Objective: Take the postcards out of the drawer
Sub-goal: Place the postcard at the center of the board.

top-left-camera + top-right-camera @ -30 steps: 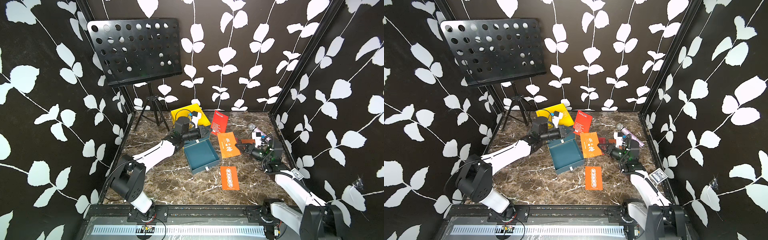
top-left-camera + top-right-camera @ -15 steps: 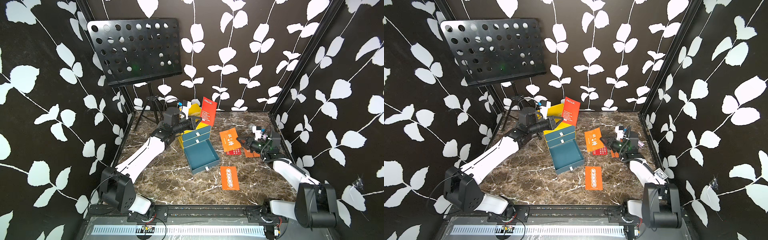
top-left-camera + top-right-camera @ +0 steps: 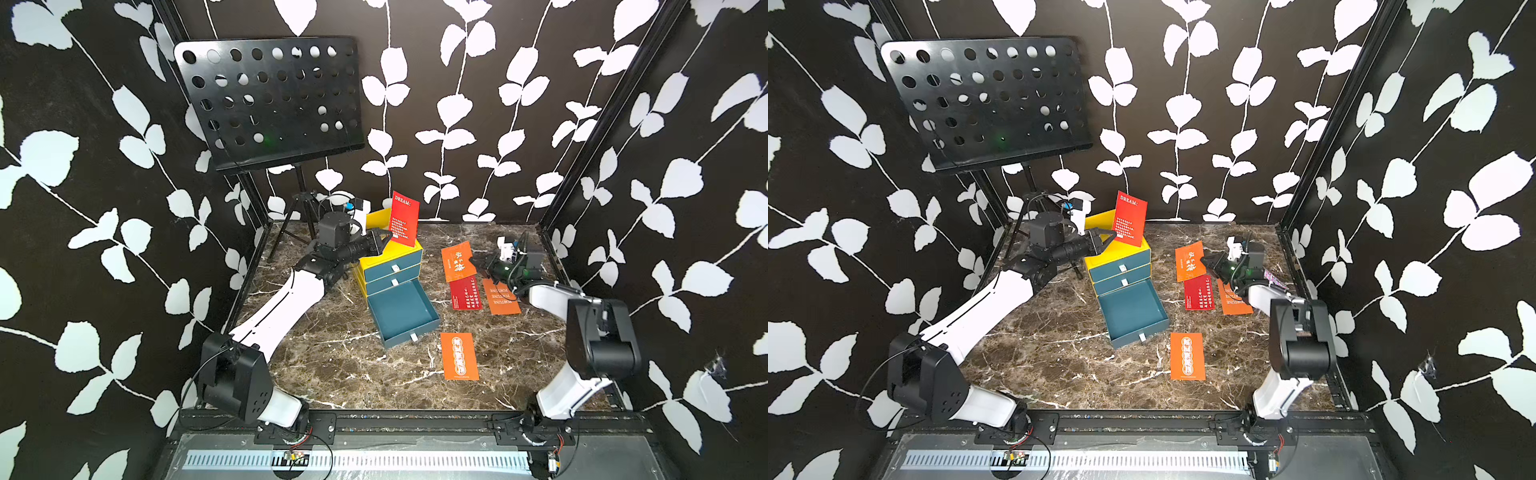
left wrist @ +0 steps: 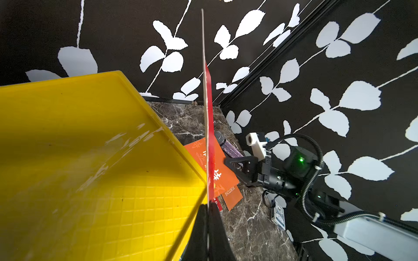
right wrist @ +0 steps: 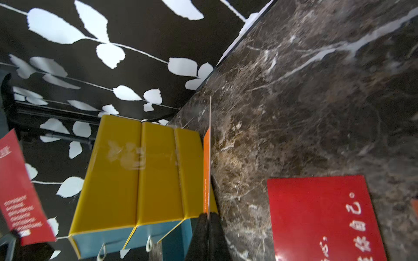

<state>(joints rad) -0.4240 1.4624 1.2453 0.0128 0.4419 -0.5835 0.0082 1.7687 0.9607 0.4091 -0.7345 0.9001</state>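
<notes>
The red DREAM postcard (image 3: 404,219), upright above the yellow cabinet (image 3: 405,266) at the counter's (image 3: 332,365) back edge, is clamped in the left gripper (image 3: 390,239), an orange postcard (image 3: 457,261) just right of the counter's middle in the right gripper (image 3: 476,262); each is best laid flat on bare counter before unclamping.

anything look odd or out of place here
The red DREAM card stands upright in the air by the yellow chest, pinched by the left fingers; the right fingers pinch an orange card. The bottom drawer sits wide open and empty. Nothing looks damaged.
</notes>
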